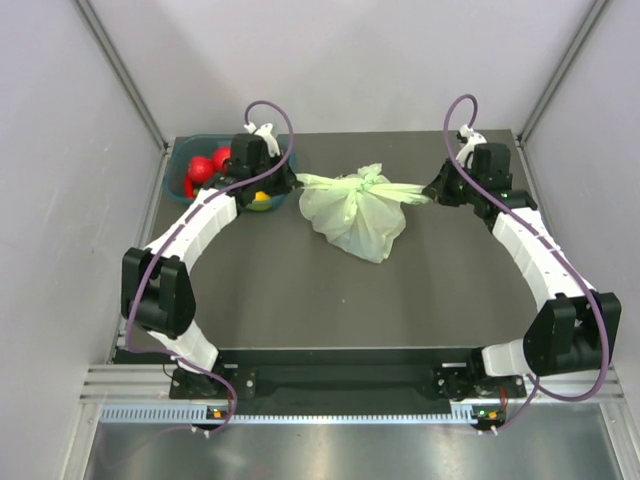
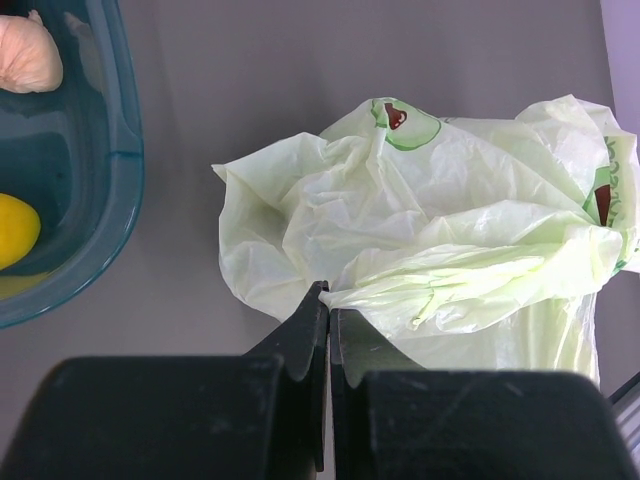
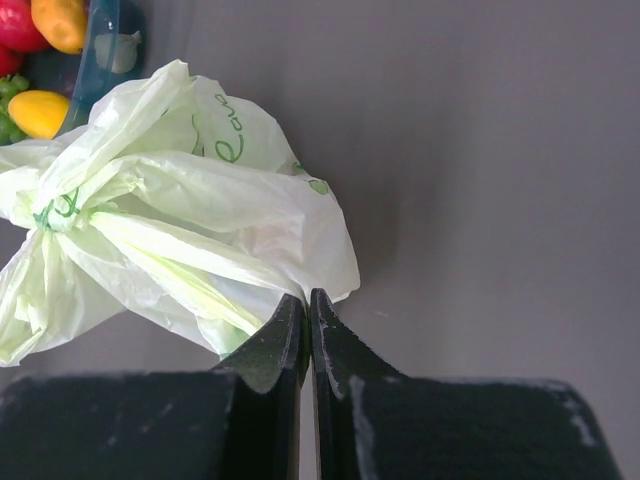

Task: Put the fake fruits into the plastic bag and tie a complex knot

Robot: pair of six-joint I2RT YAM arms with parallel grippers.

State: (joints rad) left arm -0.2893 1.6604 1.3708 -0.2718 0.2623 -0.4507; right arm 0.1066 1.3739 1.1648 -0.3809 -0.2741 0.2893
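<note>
The pale green plastic bag hangs between my grippers over the middle of the table, its handle strips bunched into a knot on top. My left gripper is shut on the strip end that runs left from the knot. My right gripper is shut on the strip end that runs right. In the left wrist view the jaws pinch thin bag plastic at their tips. In the right wrist view the gripper pinches a strip that leads to the knot. Fake fruits, among them red ones, lie in a tub. What is inside the bag does not show.
A teal tub stands at the back left, under my left arm. It holds a yellow fruit, a pink peach, an orange one and green ones. Grey walls close in the table on three sides.
</note>
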